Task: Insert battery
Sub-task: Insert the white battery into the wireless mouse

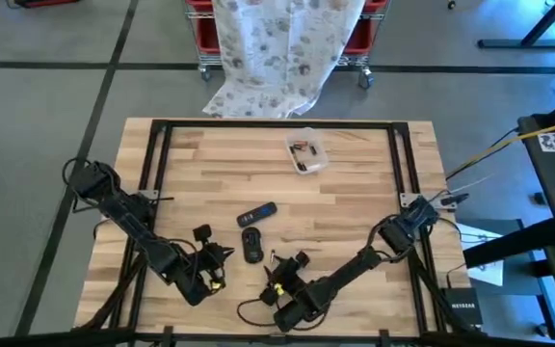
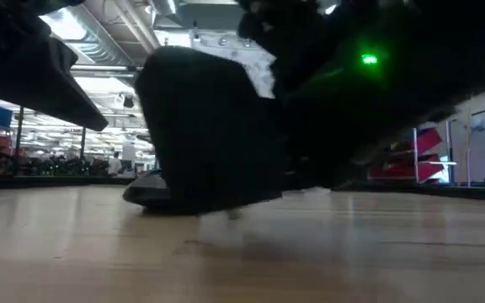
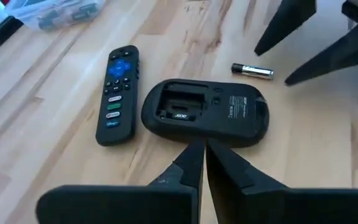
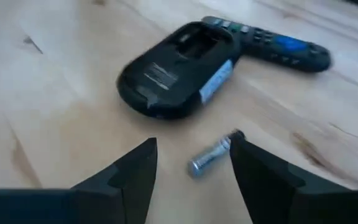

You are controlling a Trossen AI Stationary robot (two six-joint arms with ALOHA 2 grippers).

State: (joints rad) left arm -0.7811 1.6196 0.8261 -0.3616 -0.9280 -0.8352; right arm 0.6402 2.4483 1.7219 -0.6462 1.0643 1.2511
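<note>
Down at the lower centre of the high view, the right gripper [image 4: 191, 165] hangs over the wooden table [image 1: 355, 193], its fingers [image 4: 132, 171] spread with the battery [image 4: 213, 154] lying on the wood between them, untouched. Just beyond the battery sits the mouse [image 4: 176, 62], belly up with its battery bay open and vacant, and past that, toward the upper right of the right wrist view, the black remote [image 4: 269, 42]. The left gripper [image 3: 197, 158] is at the lower left of centre in the high view, its fingers [image 3: 188, 163] pressed together and pointing at the near edge of the mouse. A clear plastic container [image 1: 307, 150] stands near the table's upper middle.
</note>
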